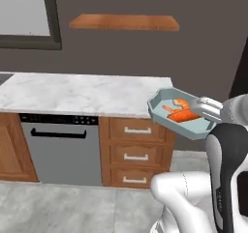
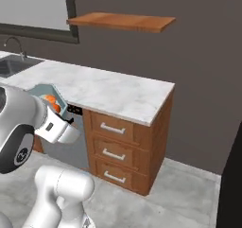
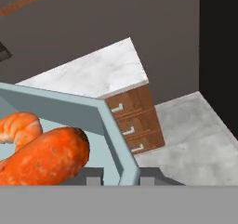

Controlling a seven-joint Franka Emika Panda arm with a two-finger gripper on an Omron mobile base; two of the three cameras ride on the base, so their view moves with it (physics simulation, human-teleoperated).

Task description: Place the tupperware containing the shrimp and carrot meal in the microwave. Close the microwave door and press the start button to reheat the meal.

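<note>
Fingertips (image 3: 94,175) of the gripper (image 3: 121,175) are clamped on the rim of the tupperware (image 1: 164,109), which is held in the air off the corner of the marble counter (image 1: 82,93), at about three o'clock from it. The shrimp and carrot meal (image 1: 181,111) is carried inside. Wooden drawers (image 1: 136,152) and a grey dishwasher (image 1: 60,152) are seen below, a wooden shelf (image 1: 124,22) on the dark wall at twelve o'clock.

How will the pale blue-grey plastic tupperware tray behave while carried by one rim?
The pale blue-grey plastic tupperware tray is held off the counter at one rim by the gripper and looks unbent: probably stiff and light. It is shallow and tilted, so the loose orange shrimp and carrot meal may slide.
</note>
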